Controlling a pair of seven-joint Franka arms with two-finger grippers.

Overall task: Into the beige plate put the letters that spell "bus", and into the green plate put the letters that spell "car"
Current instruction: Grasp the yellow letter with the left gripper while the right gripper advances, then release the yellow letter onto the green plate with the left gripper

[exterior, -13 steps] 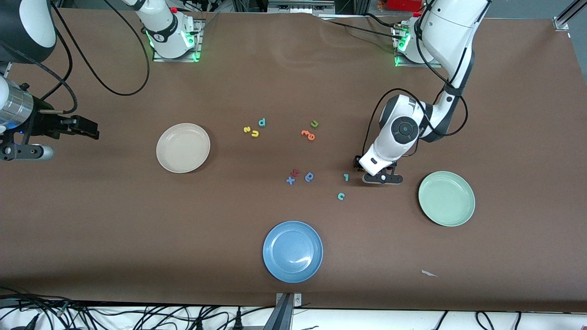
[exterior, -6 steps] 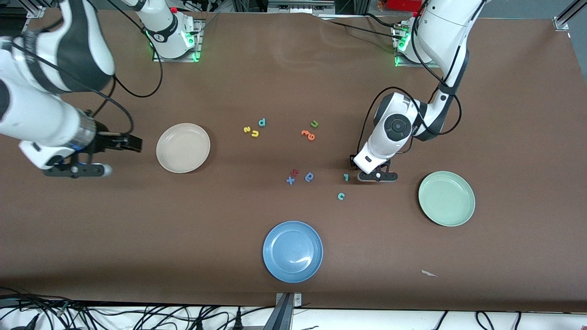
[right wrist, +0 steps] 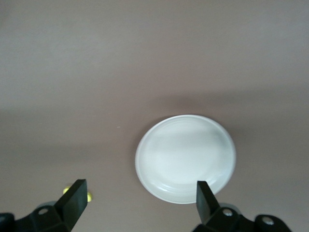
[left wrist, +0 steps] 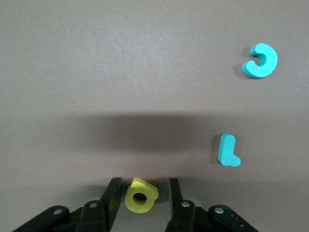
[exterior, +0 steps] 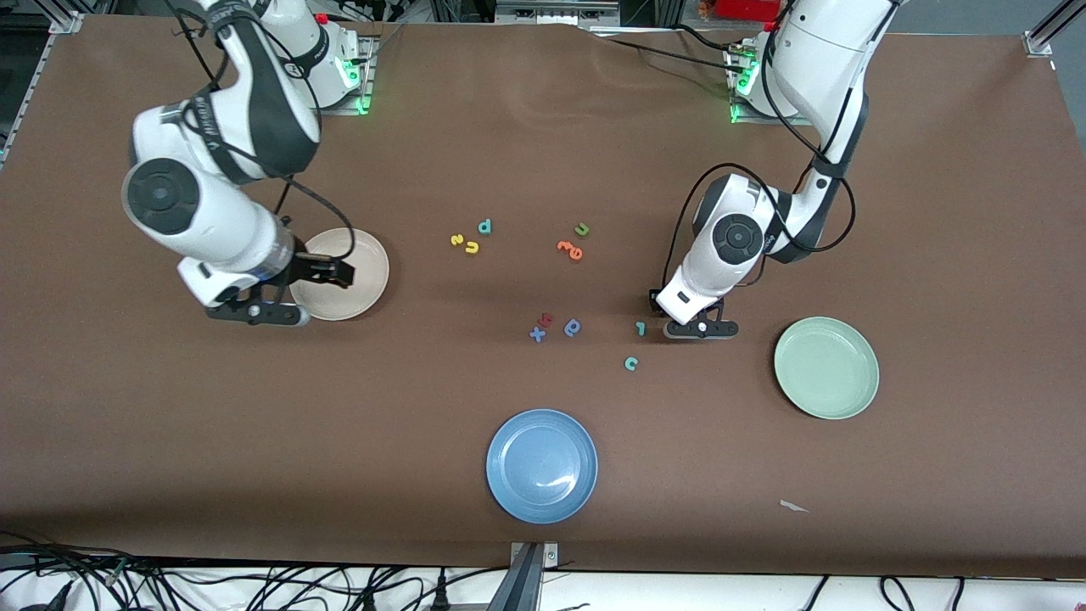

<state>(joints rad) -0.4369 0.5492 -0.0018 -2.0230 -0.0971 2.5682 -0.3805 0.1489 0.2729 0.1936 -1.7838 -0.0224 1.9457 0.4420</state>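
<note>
left gripper (left wrist: 140,205) down at the table surface, between the teal r (exterior: 640,328) and the green plate (exterior: 826,367). its fingers (left wrist: 112,198) stand either side of the yellow a (left wrist: 140,196); small gaps show each side, so contact cannot be told. teal r lies just beside the gripper, teal c (exterior: 630,363) a bit nearer the front edge.

right gripper (exterior: 335,273) up over the beige plate (exterior: 339,273), fingers (right wrist: 73,200) wide apart, nothing between them. plate holds nothing.

bus letters sit grouped mid-table, toward the base-side edge: teal b (exterior: 484,226), yellow u (exterior: 471,247), yellow s (exterior: 456,240), all near each other, well apart from the beige plate.

other items: green u (exterior: 581,229) w/ orange letters (exterior: 570,249) just beside it; blue looped letter (exterior: 573,327) near a blue x (exterior: 537,334) and a dark red letter (exterior: 545,320), mid-table. blue plate (exterior: 541,465) near the front edge, centre. green plate toward the left arm's end, holds nothing.
</note>
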